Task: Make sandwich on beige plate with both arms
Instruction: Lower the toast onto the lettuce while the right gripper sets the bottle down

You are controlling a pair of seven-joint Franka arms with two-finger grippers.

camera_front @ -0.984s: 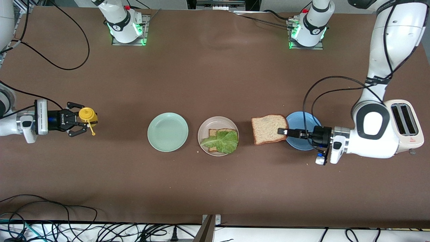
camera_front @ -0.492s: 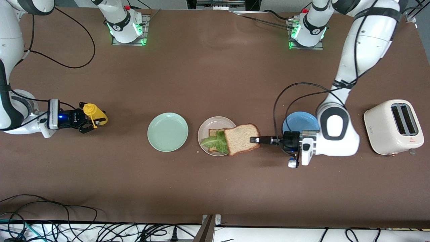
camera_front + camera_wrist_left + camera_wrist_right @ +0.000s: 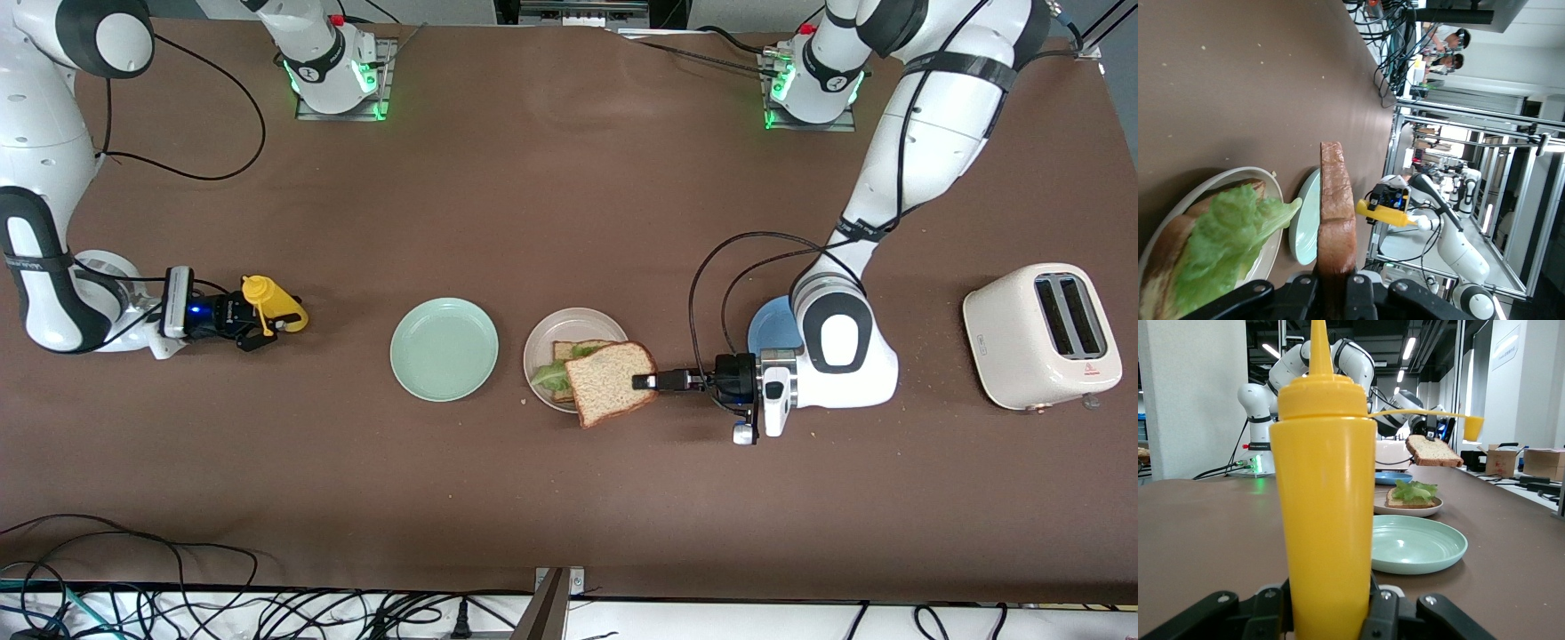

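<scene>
The beige plate point(image 3: 544, 336) sits mid-table with a bread slice point(image 3: 569, 349) and a green lettuce leaf point(image 3: 549, 377) on it. My left gripper point(image 3: 642, 382) is shut on a second bread slice point(image 3: 609, 382) and holds it level over the plate's edge toward the left arm's end. In the left wrist view that slice point(image 3: 1337, 213) stands edge-on between the jaws point(image 3: 1335, 293), beside the lettuce point(image 3: 1225, 233) and plate point(image 3: 1178, 200). My right gripper point(image 3: 253, 324) is shut on a yellow squeeze bottle point(image 3: 277, 307) near the right arm's end; in the right wrist view the bottle point(image 3: 1325, 500) fills the jaws point(image 3: 1328, 600).
A mint-green plate point(image 3: 444, 348) lies beside the beige plate toward the right arm's end. A blue plate point(image 3: 770, 322) is partly hidden under the left arm. A cream toaster point(image 3: 1042, 335) stands at the left arm's end. Cables run along the table's near edge.
My left gripper has carried the bread slice from beside the blue plate to over the beige plate. My right gripper has moved the yellow bottle a little toward the plates.
</scene>
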